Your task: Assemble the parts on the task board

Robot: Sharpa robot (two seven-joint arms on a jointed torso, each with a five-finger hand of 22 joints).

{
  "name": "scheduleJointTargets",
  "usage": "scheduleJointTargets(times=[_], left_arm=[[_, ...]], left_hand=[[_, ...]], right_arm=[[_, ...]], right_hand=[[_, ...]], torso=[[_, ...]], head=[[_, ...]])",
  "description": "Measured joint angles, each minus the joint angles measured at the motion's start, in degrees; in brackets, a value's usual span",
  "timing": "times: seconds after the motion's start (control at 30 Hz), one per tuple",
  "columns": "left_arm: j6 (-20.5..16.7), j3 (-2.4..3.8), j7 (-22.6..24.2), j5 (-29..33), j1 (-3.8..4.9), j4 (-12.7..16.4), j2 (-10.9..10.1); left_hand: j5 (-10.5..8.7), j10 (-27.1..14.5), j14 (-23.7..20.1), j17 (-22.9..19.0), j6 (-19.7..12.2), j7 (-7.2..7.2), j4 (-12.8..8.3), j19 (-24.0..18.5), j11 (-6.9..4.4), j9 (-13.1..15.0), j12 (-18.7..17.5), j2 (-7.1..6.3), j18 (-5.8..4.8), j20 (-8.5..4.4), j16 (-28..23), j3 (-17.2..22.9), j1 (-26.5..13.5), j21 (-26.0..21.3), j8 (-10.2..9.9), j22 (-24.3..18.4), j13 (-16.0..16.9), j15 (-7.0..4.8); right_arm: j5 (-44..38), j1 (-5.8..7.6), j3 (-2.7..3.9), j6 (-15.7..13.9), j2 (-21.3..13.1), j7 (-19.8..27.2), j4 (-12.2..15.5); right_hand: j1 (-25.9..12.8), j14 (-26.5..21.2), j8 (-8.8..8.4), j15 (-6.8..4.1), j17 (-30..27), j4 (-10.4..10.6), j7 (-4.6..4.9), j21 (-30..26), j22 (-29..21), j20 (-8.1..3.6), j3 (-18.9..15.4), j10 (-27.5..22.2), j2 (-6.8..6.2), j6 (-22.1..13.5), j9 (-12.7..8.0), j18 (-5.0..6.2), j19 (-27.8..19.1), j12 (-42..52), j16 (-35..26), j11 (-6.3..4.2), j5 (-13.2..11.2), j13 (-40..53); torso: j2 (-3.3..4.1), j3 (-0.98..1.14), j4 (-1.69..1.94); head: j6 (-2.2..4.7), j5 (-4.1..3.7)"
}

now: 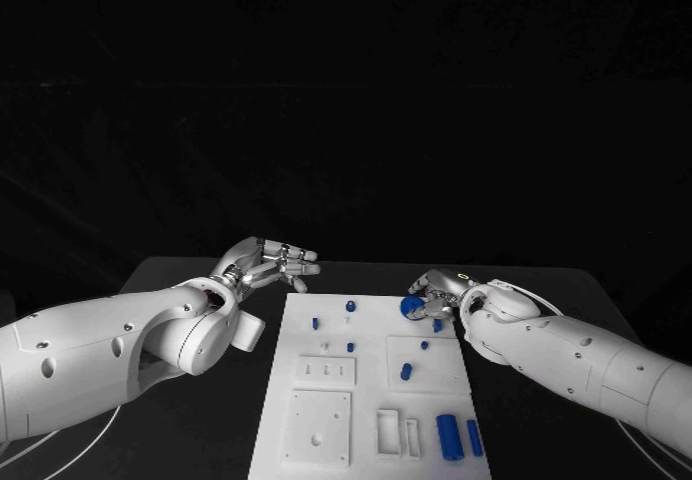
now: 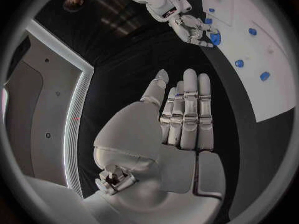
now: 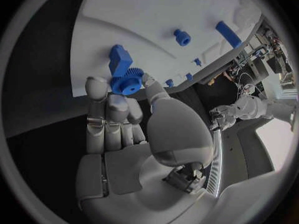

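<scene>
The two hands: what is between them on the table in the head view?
Between the left hand and the right hand, which holds a blue gear, lies the far end of the white board, with small blue pegs.

My left hand (image 1: 270, 264) hangs over the black table (image 1: 173, 290) just off the far left corner of the task board (image 1: 372, 400), fingers apart, nothing in them. My right hand (image 1: 437, 297) sits at the board's far right edge, pinching a round blue part (image 1: 413, 305). Small blue pegs (image 1: 351, 303) dot the board's far half. Two blue bars (image 1: 459, 436) lie side by side near the right corner, next to white rectangular frames (image 1: 400, 432).
</scene>
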Motion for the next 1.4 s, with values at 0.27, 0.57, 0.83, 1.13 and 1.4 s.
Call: scheduleJointTargets(times=[0.27,0.57,0.83,1.13,1.4], left_arm=[[0.0,0.00,0.0,0.0,0.00,-0.1,-0.1],[0.0,0.00,0.0,0.0,0.00,-0.2,-0.2],[0.0,0.00,-0.1,0.0,0.00,-0.3,-0.2],[0.0,0.00,-0.1,0.0,0.00,-0.4,-0.3],[0.0,0.00,-0.1,0.0,0.00,-0.5,-0.3]], left_hand=[[0.00,-0.2,-0.2,-0.1,-0.5,0.06,0.0,0.0,0.21,0.0,0.0,0.00,0.00,0.00,0.0,0.0,0.0,0.0,0.0,0.0,0.0,0.20],[0.00,-0.2,-0.2,-0.1,-0.5,0.06,0.0,0.0,0.21,0.0,0.0,0.00,0.00,0.00,0.0,0.0,0.0,0.0,0.0,0.0,0.0,0.20],[0.00,-0.2,-0.2,-0.1,-0.5,0.06,0.2,0.0,0.21,0.0,0.0,0.00,0.00,0.00,0.0,-0.2,0.0,0.0,0.0,0.1,0.0,0.20],[0.00,-0.2,-0.2,0.0,-0.5,0.06,0.2,0.0,0.21,0.0,0.0,0.00,0.00,0.00,0.0,-0.2,0.0,0.0,0.0,0.1,0.0,0.19],[0.00,-0.4,-0.2,0.0,-0.5,0.06,0.2,0.0,0.02,0.0,0.0,0.00,0.00,0.00,0.0,-0.2,0.0,0.0,0.0,0.2,0.0,0.19]], right_arm=[[0.2,-0.06,0.00,-0.3,-1.0,0.2,0.7],[0.6,-0.31,0.00,-0.3,-1.7,0.6,1.3],[1.1,-0.31,0.05,-0.3,-1.9,0.9,1.4],[1.6,-0.36,0.05,-0.1,-2.1,1.1,1.4],[2.0,-0.37,0.06,0.3,-2.2,1.4,1.4]], right_hand=[[0.1,0.0,0.00,0.00,0.2,-0.4,-0.15,-0.4,1.2,0.00,0.4,0.0,0.06,0.7,0.0,0.00,0.0,0.3,0.0,0.00,1.3,0.1],[-1.3,0.0,-0.01,0.00,0.4,-3.0,-0.42,-0.9,2.5,0.00,4.5,0.0,1.29,6.4,0.1,-0.01,0.0,0.7,0.0,0.00,5.6,0.6],[-3.6,0.0,-0.34,0.00,0.5,-4.1,-0.44,-1.5,3.6,0.00,9.8,0.0,0.52,7.7,0.1,-0.02,0.0,0.7,0.0,0.00,7.5,0.8],[-4.1,0.0,-0.34,0.01,0.6,-3.7,-0.28,-1.8,4.1,0.00,10.5,0.0,0.05,6.8,0.2,-0.02,0.0,0.7,0.0,0.00,10.6,0.8],[-5.2,0.0,-0.35,0.00,0.6,-3.7,-0.25,-2.1,4.8,0.00,13.7,0.0,-0.74,5.6,0.1,-0.03,0.0,0.7,0.0,0.00,16.2,0.8]], torso=[[0.00,-0.03,0.02],[0.01,-0.03,0.02],[0.03,-0.03,0.03],[0.04,-0.03,0.03],[0.04,-0.04,0.07]], head=[[0.04,-0.03],[-0.07,-0.08],[0.00,-0.15],[-0.10,-0.22],[-0.32,-0.34]])
